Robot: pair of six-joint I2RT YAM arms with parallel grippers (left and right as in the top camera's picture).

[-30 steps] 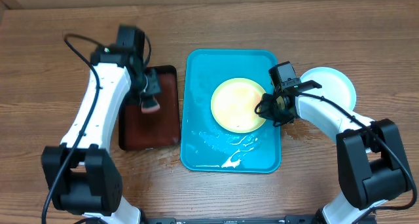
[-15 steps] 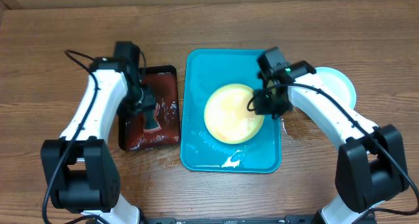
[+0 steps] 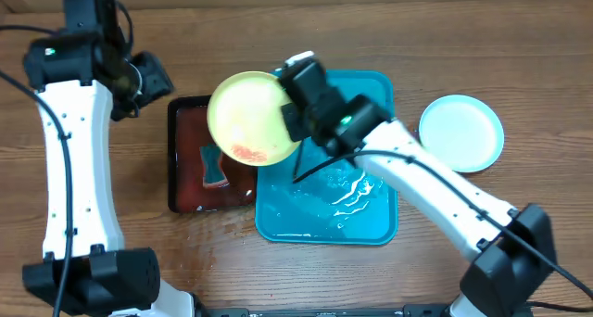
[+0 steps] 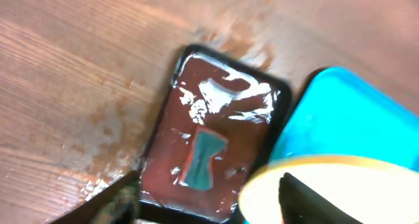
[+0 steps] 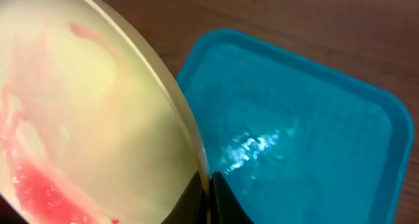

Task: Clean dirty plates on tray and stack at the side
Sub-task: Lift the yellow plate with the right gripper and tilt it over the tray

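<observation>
The small tray (image 3: 173,169) is set just left of the tray (image 3: 315,222), both on the table (image 3: 519,39). A sponge (image 3: 216,169) is laid in the small tray, near its middle. One plate (image 3: 248,118) is held tilted above both trays' far corners, clamped at its right rim by the right gripper (image 3: 292,113). The other plate (image 3: 461,132) is laid on the table, near the tray's right.

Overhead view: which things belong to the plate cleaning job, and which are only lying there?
Job: turquoise tray; yellow-green plate, smeared red, held up; light blue plate beside the tray.
Also job: black tray; teal sponge in it, the cleaning tool.
</observation>
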